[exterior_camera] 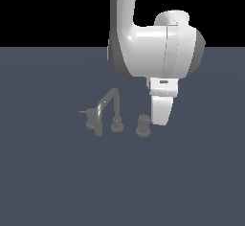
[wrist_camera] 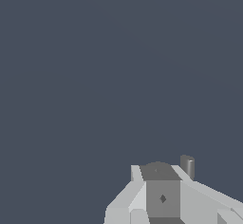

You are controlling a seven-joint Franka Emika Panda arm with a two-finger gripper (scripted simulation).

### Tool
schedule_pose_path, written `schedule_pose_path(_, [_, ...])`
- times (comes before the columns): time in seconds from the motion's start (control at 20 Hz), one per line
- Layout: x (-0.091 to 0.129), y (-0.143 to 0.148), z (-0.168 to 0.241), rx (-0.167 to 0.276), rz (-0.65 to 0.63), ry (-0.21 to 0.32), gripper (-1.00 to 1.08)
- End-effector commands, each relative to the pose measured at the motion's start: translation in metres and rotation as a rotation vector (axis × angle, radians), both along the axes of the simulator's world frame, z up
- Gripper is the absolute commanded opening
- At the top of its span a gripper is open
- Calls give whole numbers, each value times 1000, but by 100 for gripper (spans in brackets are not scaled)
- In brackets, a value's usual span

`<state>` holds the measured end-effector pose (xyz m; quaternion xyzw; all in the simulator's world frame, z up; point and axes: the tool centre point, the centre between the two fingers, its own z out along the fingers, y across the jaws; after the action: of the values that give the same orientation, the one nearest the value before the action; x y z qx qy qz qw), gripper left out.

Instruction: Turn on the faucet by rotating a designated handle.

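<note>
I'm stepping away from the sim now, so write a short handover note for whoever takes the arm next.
Hand: low beside the faucet, on the exterior view's right; whether its fingers are open or shut cannot be told.
Things: the spout arches over the middle base; one handle sits right next to the hand, the twin handle is at the far end. Contact with the near handle cannot be confirmed.
Done: the approach.
Left: push the lever round to turn the faucet on.

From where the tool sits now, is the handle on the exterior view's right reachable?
Probably yes. The tool hangs right beside the handle, with nothing between them; the spout and twin handle stand off to the other side. Whether they touch is unclear.
</note>
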<state>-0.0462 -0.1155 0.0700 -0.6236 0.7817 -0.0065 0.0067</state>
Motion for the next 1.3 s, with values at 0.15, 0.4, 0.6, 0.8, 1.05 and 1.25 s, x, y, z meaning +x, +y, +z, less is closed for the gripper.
schedule_pose_path(0.15, [-12,3,-2,0,-2,4,-100])
schedule_pose_path(0.4, [-31,9,-4,1,-7,12,-100])
schedule_pose_path(0.6, [-43,12,-6,2,-9,17,-100])
schedule_pose_path(0.8, [-39,10,-3,-5,-28,1,-100])
schedule_pose_path(1.05, [-50,36,-5,-1,-16,12,-100])
schedule_pose_path(1.25, [-51,17,-2,-10,-61,2,-100])
